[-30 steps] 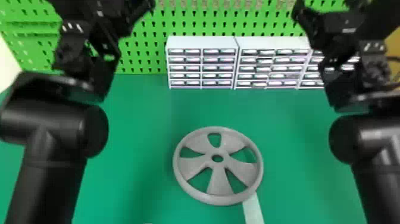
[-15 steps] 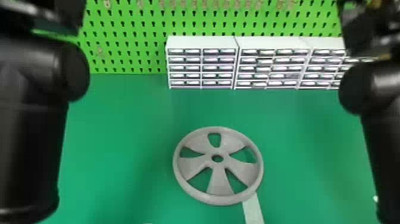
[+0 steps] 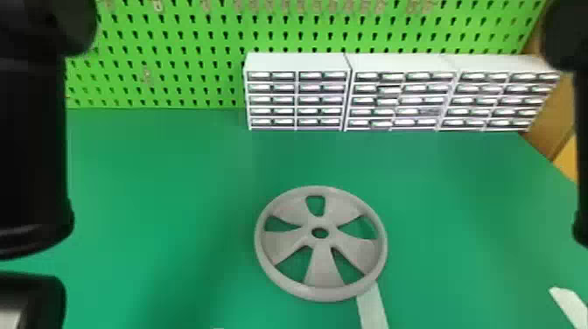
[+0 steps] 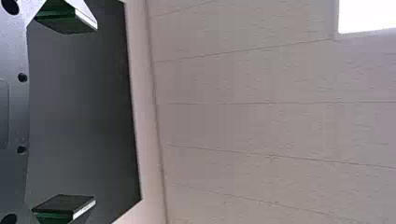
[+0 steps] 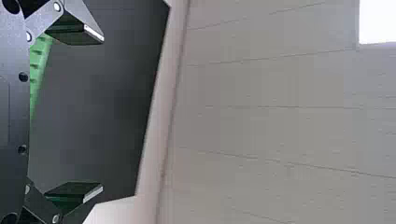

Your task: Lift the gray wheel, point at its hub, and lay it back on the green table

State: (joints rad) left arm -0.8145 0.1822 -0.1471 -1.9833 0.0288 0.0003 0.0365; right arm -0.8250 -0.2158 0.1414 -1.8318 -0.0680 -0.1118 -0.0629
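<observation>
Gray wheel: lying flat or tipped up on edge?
Flat: the gray wheel lies face up on the green table, its hub hole and whole rim in view.

We can't read any words, numbers or signs here. The little drawers [image 3: 321, 100] in the white boxes [image 3: 297, 61] are too small for us to tell any writing on them, and so are the pale bits [image 3: 157, 5] up on the bright green board [image 3: 197, 57].

Looks like workshop or lab. Has green pegboard [image 3: 173, 42] full of keyhole slots, plus white cabinets [image 3: 297, 62] of small drawers lined up along back of green desk [image 3: 175, 175].
</observation>
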